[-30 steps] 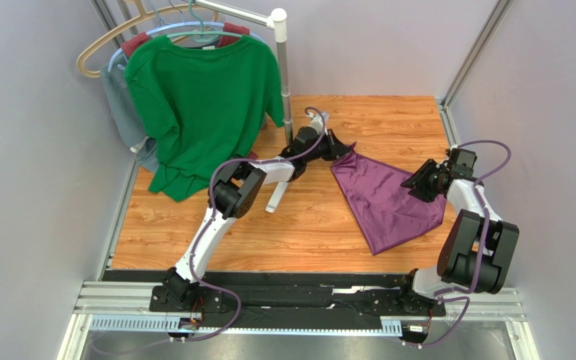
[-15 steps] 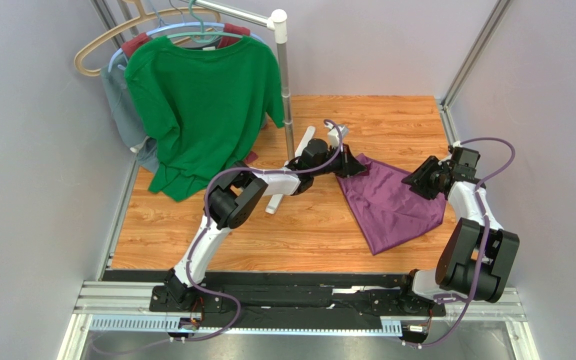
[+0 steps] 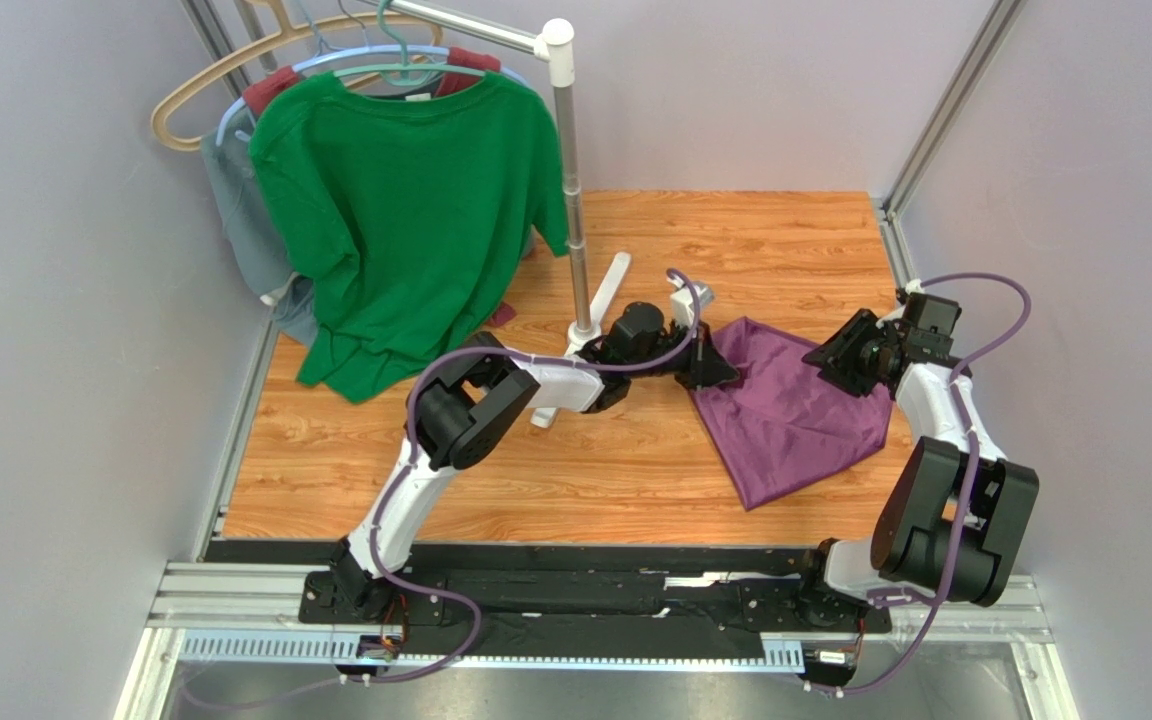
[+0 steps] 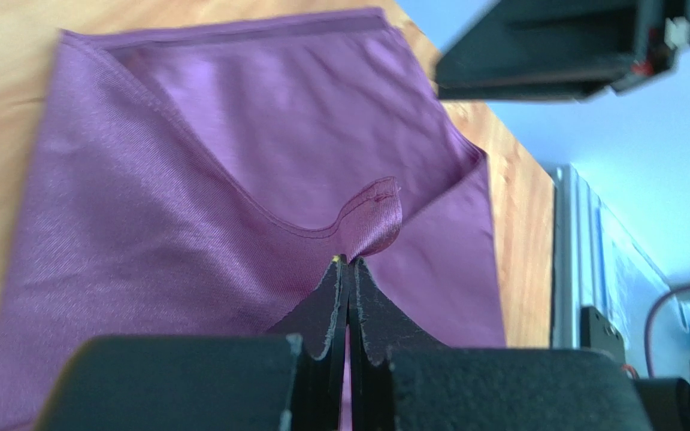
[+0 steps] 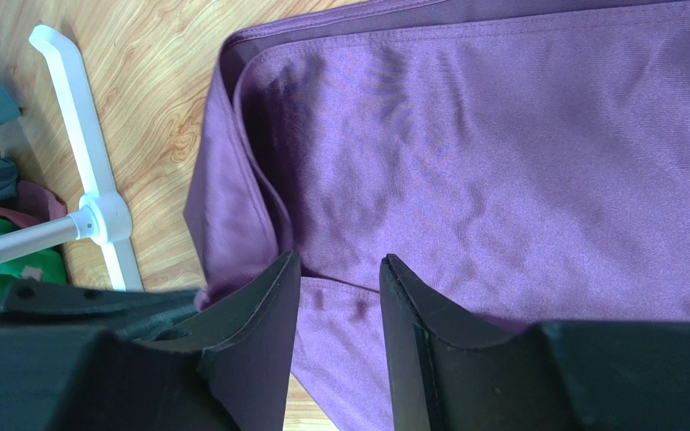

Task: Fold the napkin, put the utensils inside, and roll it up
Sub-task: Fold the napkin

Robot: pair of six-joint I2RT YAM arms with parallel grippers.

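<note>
Roughly triangular, the napkin (image 3: 793, 413) points its tip toward the near edge.

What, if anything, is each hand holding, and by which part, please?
The left hand pinches the napkin by a curled bit of its hemmed edge. The right hand is open above it, holding nothing.

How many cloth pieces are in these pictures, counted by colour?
1 purple napkin
1 green T-shirt
1 maroon garment
1 grey-blue garment
Total: 4
</note>
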